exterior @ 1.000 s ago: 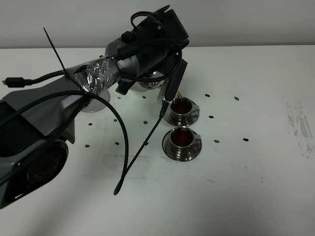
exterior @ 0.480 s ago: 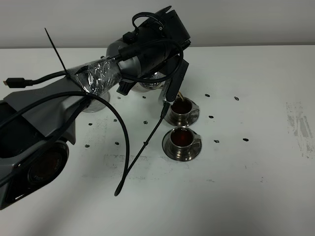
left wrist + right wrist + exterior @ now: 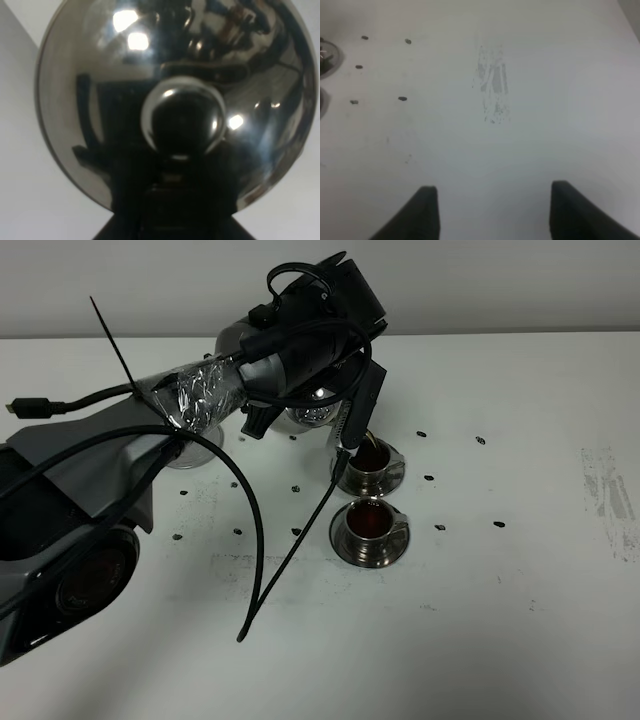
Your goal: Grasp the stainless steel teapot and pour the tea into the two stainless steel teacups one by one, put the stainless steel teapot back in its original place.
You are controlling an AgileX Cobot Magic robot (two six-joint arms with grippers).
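Teapot: tipped over the far cup — rigid polished steel, slippery, heavier with tea.
Left gripper: closed tight on it, likely at the loop handle — the surest hold.
Right gripper: jaws apart over the counter.

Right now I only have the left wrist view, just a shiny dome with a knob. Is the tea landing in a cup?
Observer: Yes. In the high view the stainless steel teapot is mostly hidden under the left arm, and a thin brown stream drops into the farther teacup.
Operator: And the other cup?
Observer: The nearer teacup already holds tea close to its rim, and it sits on its saucer.
Operator: Where is the right claw?
Observer: The right claw hangs open above the white table, holding nothing.
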